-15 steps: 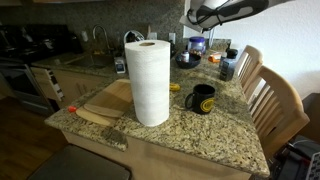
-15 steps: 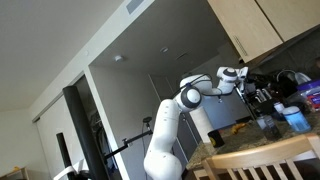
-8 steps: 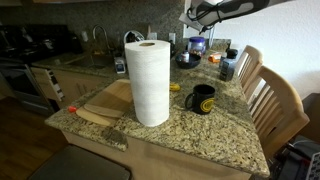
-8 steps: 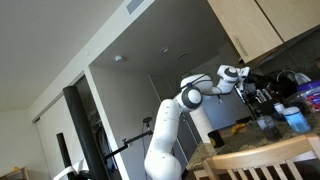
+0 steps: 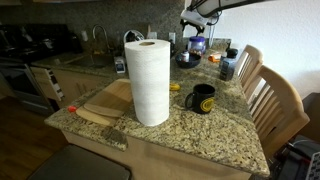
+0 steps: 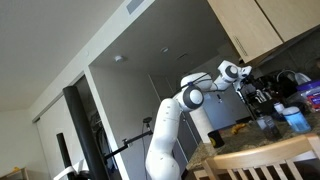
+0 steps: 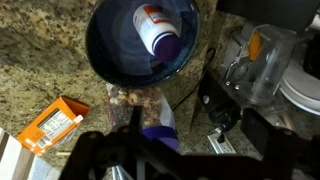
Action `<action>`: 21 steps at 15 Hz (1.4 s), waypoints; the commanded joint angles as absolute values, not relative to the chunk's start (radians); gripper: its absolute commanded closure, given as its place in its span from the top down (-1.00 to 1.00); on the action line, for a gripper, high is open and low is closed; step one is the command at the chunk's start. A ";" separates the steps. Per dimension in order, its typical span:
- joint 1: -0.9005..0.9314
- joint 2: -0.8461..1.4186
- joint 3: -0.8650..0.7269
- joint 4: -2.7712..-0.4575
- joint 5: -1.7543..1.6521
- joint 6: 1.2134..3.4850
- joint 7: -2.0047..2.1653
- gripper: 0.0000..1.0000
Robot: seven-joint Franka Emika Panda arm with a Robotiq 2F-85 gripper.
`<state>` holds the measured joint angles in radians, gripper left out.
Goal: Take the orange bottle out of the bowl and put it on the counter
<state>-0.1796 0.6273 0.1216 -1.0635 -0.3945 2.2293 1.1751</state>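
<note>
In the wrist view the dark grey bowl (image 7: 105, 55) sits on the granite counter (image 7: 35, 50). The orange bottle (image 7: 153, 25) stands inside it, showing a pale body, an orange label and a dark end. My gripper (image 7: 185, 150) hangs above, offset from the bowl, over the jar beside it. Its dark fingers (image 7: 100, 150) stand apart with nothing between them. In an exterior view the gripper (image 5: 193, 18) points down over the bowl (image 5: 187, 61) at the back of the counter (image 5: 190, 130). I can make out the bottle there.
A clear jar of nuts with a blue lid (image 7: 135, 105) stands right beside the bowl, and an orange packet (image 7: 55, 122) lies nearby. A black appliance (image 7: 225, 95) and a clear container (image 7: 260, 60) stand close. A paper towel roll (image 5: 150, 82), black mug (image 5: 203, 99) and cutting board (image 5: 105, 100) are nearer the front.
The arm has moved down and toward the back of the counter, bringing the gripper over the bowl area. Nothing on the counter has moved.
</note>
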 commanded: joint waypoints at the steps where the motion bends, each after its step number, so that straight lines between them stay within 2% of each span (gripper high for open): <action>1: -0.183 0.624 0.127 -1.064 -0.388 2.220 1.162 1.00; 3: -0.161 0.633 0.086 -1.066 -0.463 2.304 1.204 1.00; 4: -0.154 0.731 0.000 -0.891 -0.316 2.217 1.018 1.00; 8: -0.148 0.886 -0.068 -0.742 -0.177 1.977 0.828 1.00; 9: -0.158 0.778 -0.028 -0.887 -0.221 2.076 0.902 1.00; 12: -0.156 0.867 -0.056 -0.806 -0.206 2.030 0.864 1.00; 18: -0.136 0.917 -0.105 -0.792 -0.265 2.321 1.052 1.00; 21: -0.164 0.915 -0.053 -0.819 -0.226 2.391 1.017 1.00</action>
<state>-0.1474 0.9138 -0.0850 -0.7995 -0.2533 2.3352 1.0382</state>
